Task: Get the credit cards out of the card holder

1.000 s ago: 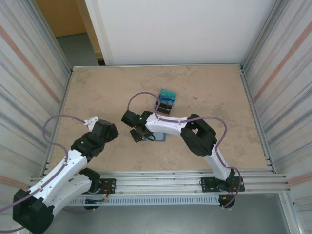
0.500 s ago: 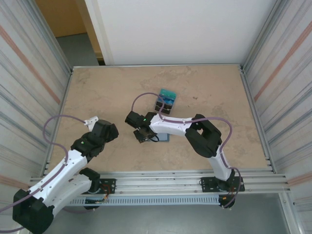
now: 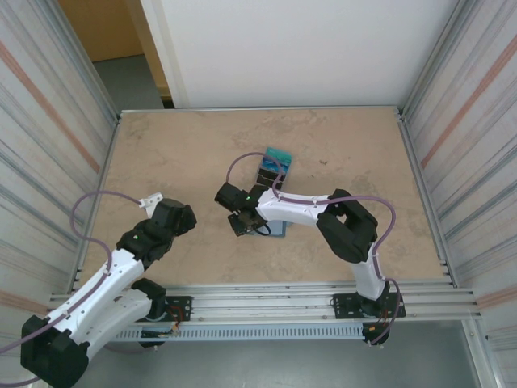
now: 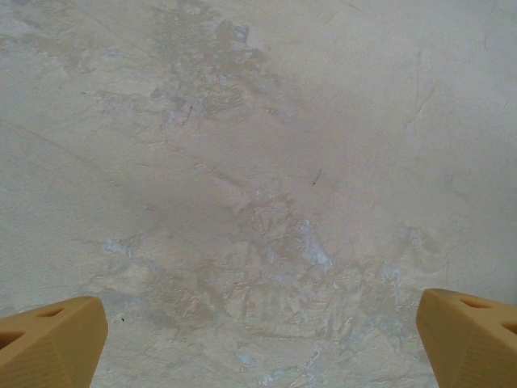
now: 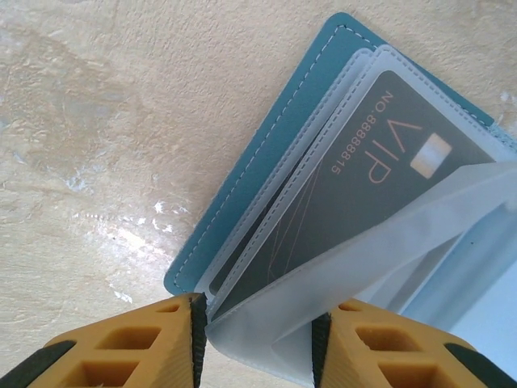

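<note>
Right wrist: card [image 5: 355, 194] reads "VIP 8888815"

The table [image 3: 161, 153] is light brown with pale patches, like stone. Shiny metal walls with stripes [image 3: 48, 137] stand on both sides. A big white wall [image 3: 299, 48] is at the back. An orange-brown part [image 3: 101, 28] shows in the far left corner.

The holder [image 5: 266, 174] runs off the frame at 3 o'clock. From above, the right pincer [image 3: 245, 224] hides it partly.
</note>
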{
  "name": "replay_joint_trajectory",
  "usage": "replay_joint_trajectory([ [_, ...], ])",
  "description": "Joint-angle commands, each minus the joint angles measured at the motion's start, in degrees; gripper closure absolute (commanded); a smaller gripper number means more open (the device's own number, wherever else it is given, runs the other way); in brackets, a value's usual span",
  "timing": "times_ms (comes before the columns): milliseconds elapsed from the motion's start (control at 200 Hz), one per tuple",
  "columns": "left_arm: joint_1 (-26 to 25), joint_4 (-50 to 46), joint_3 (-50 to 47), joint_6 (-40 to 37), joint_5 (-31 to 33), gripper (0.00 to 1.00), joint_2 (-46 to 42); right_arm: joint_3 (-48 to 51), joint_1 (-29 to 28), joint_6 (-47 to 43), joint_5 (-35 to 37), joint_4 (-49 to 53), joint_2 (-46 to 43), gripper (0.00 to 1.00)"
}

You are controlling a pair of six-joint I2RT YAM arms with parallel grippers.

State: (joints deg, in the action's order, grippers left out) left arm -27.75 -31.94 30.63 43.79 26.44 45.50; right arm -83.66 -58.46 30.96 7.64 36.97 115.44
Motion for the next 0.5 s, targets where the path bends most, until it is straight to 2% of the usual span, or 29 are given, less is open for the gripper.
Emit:
replay_joint_trajectory([
  [0, 0.41, -0.73, 1.53, -0.11, 0.01, 0.01, -0.86, 1.54, 0.54, 0.44, -1.22, -1.68, -2.58, 0.60],
  [326, 0.33, 0.68, 1.52, -1.05, -1.23, 0.01, -0.43, 3.86, 1.73, 0.58, -5.23, -4.86, -2.87, 0.59],
  [496, 0.35, 1.04, 1.57, -1.12, -1.73, 0.01, -0.06, 3.95, 1.80, 1.09, -3.16, -4.14, -3.46, 0.60],
])
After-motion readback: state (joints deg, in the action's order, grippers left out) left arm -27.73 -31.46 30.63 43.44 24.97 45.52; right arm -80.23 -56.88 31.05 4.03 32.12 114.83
